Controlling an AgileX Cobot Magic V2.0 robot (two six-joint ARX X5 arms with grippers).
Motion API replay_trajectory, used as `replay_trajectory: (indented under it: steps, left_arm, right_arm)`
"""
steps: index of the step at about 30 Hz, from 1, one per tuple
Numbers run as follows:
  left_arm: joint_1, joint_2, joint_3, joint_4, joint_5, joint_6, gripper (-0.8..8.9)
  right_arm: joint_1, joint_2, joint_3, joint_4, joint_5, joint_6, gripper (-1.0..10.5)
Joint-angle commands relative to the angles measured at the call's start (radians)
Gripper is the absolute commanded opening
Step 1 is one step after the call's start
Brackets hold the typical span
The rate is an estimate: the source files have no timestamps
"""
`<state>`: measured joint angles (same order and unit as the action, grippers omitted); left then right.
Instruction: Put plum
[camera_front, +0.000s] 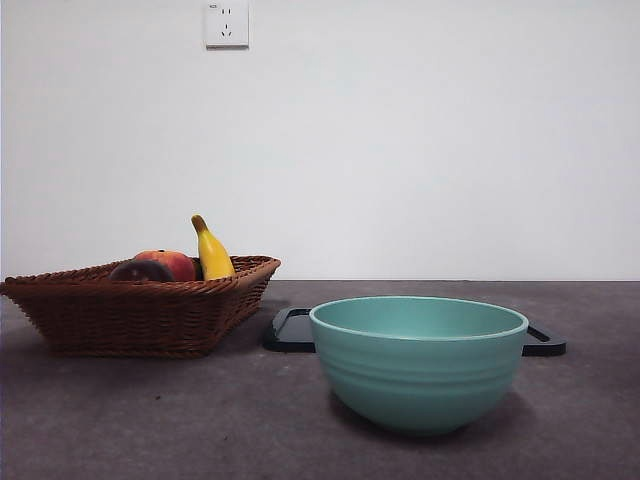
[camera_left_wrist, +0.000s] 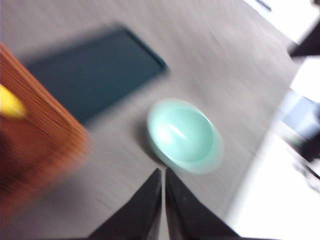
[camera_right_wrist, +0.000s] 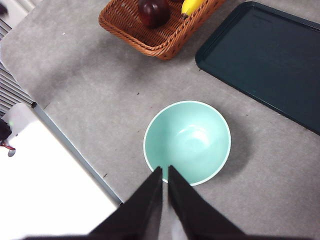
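Neither arm shows in the front view; both hang above the tabletop (camera_front: 150, 420) and are seen only from their wrist cameras. Left end effector (camera_left_wrist: 163, 172) looks down with its two black jaws pressed together, nothing between them, and its whole picture is smeared with motion blur, so the wicker basket (camera_front: 140, 305) appears there only as an orange-brown mass with a yellow patch at its edge. In the front view, that basket stands at the left, and the plum (camera_front: 140, 271) lies inside it, dark and mostly hidden behind the woven rim, touching a red-orange fruit (camera_front: 172, 262) with a yellow banana (camera_front: 212, 252) standing tilted beside them. Further right, a dark tray (camera_front: 290, 330) lies flat, largely covered by the teal bowl (camera_front: 418, 362) in front of it. Right end effector (camera_right_wrist: 165, 170) hovers over the bowl's near rim, jaws likewise closed on nothing; its view cuts the basket off, showing the plum and only the banana's tip.
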<state>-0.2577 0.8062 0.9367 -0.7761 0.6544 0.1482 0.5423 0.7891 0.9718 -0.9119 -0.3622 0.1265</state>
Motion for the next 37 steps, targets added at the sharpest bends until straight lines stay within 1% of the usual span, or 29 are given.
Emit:
replay_trajectory:
  steps: [1,5,7,10,13,16,21,28,31,37]
  left_arm:
    - [0.051,-0.053,0.016,0.172,-0.06,0.017,0.09]
    - [0.129,-0.145,-0.026,0.403,-0.152,0.016,0.09]
    - [0.163,-0.2,-0.079,0.537,-0.239,0.016,0.09]
    - [0.198,-0.285,-0.181,0.667,-0.355,0.016,0.09]
    - [0.22,-0.366,-0.294,0.739,-0.453,0.016,0.09]
    - [0.231,-0.442,-0.406,0.763,-0.526,0.016,0.09]
    - [0.241,-0.553,-0.572,0.771,-0.587,0.016,0.09]
    - [0.248,-0.674,-0.755,0.768,-0.588,0.013,0.09]
    - [0.252,-0.711,-0.807,0.768,-0.588,-0.004,0.09]
    - [0.254,-0.765,-0.874,0.738,-0.589,-0.012,0.09]
  right_arm:
    - [0.007,0.006,0.017,0.008,0.003,-0.014,0.1]
    - [0.007,0.006,0.017,0.008,0.003,-0.014,0.1]
    - [0.007,0.006,0.017,0.008,0.003,-0.014,0.1]
    - [0.007,0.006,0.017,0.008,0.003,-0.014,0.1]
    - [0.007,0.006,0.017,0.008,0.003,-0.014,0.1]
    - [0.007,0.006,0.017,0.008,0.003,-0.014,0.1]
    - [0.007,0.006,0.017,0.008,0.003,-0.014,0.1]
    - [0.007,0.006,0.017,0.008,0.003,-0.014,0.1]
    - [0.007,0.006,0.017,0.008,0.003,-0.015,0.1]
    - [0.007,0.006,0.017,0.008,0.003,-0.014,0.1]
